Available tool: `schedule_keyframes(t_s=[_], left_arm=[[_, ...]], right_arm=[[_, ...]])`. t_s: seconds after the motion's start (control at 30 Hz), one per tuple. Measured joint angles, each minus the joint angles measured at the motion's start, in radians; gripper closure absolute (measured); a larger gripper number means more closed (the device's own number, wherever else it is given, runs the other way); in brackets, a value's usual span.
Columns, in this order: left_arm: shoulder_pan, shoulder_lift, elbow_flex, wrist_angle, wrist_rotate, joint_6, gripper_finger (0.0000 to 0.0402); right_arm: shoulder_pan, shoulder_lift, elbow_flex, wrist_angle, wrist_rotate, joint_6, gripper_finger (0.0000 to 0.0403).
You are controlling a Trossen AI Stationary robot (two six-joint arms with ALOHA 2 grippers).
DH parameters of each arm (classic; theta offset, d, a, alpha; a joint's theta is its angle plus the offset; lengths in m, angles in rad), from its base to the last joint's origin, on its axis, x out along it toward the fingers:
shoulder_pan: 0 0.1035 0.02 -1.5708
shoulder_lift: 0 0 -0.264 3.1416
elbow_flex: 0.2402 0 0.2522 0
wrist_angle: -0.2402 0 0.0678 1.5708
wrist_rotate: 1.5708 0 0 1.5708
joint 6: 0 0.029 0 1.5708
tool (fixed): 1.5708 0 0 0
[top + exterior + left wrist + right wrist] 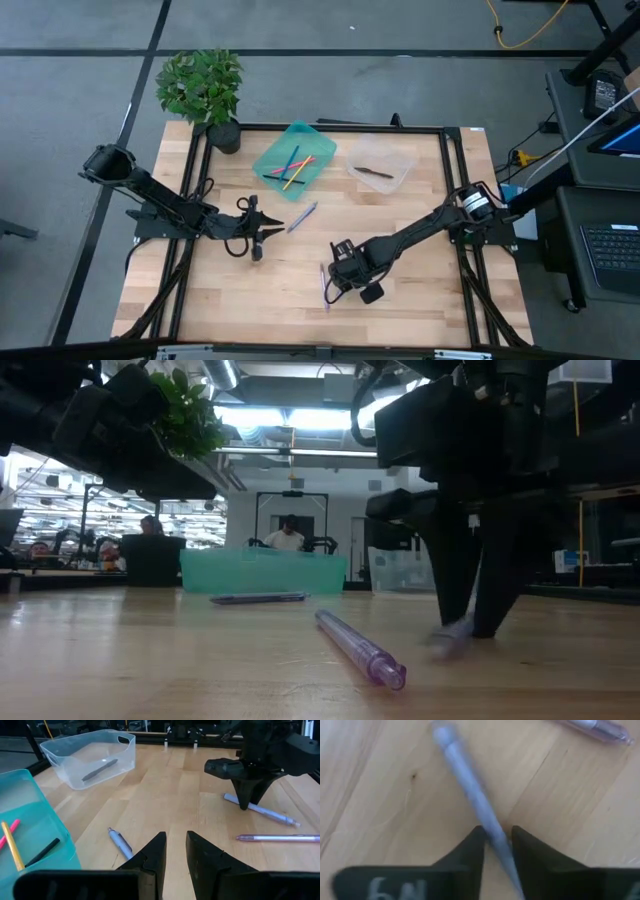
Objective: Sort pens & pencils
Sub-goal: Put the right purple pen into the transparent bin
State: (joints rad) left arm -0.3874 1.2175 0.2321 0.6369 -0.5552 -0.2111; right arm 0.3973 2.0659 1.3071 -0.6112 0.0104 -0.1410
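My right gripper points down near the table's near middle, closing on a lavender pen. A second lavender pen lies flat beside it. My left gripper hovers left of centre, narrowly open and holding nothing. A third lavender pen lies on the wood just ahead of it. The teal tray holds pink, yellow, blue and dark sticks. The clear bin holds one dark pen. My right gripper is closing on the lavender pen's barrel between its two fingers. They come from above, pointing down, and lie across the pen. The pen stays about level at table height; whether it is clear of the wood cannot be told.
A potted plant stands at the far left corner beside the teal tray. A black frame borders the table. Bare wood lies between the two grippers and along the near edge. People sit in the room behind.
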Motion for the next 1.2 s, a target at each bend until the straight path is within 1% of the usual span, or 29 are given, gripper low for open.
schedule_keyframes(t_s=[0.1,0.13,0.37,0.53,0.67,0.87,1.0,1.2], left_arm=[[0.0,0.0,0.0,0.0,0.0,0.0,0.0333],[0.0,0.0,0.0,0.0,0.0,0.0,0.0333],[0.0,0.0,0.0,-0.001,0.0,0.0,0.0333],[0.0,0.0,0.0,-0.001,0.0,0.0,0.0333],[0.0,0.0,0.0,-0.001,0.0,0.001,0.0333],[0.0,0.0,0.0,-0.005,0.0,0.003,0.0333],[0.0,0.0,-0.001,-0.021,0.0,0.003,0.0333],[0.0,0.0,-0.001,-0.023,-0.001,0.003,0.0333]], right_arm=[[-0.009,0.0,-0.001,0.007,-0.024,0.001,0.0363],[-0.013,0.0,-0.001,0.007,-0.031,0.0,0.0371],[-0.037,0.0,-0.003,0.009,-0.068,0.032,0.0371],[-0.04,-0.01,-0.005,0.007,-0.067,0.034,0.0371],[-0.04,-0.051,-0.012,0.009,-0.061,0.042,0.0371],[-0.045,-0.115,-0.015,-0.002,-0.013,0.062,0.0371],[-0.042,-0.125,-0.015,-0.013,-0.022,0.062,0.0371],[-0.045,-0.181,-0.014,-0.035,-0.021,0.065,0.0371]])
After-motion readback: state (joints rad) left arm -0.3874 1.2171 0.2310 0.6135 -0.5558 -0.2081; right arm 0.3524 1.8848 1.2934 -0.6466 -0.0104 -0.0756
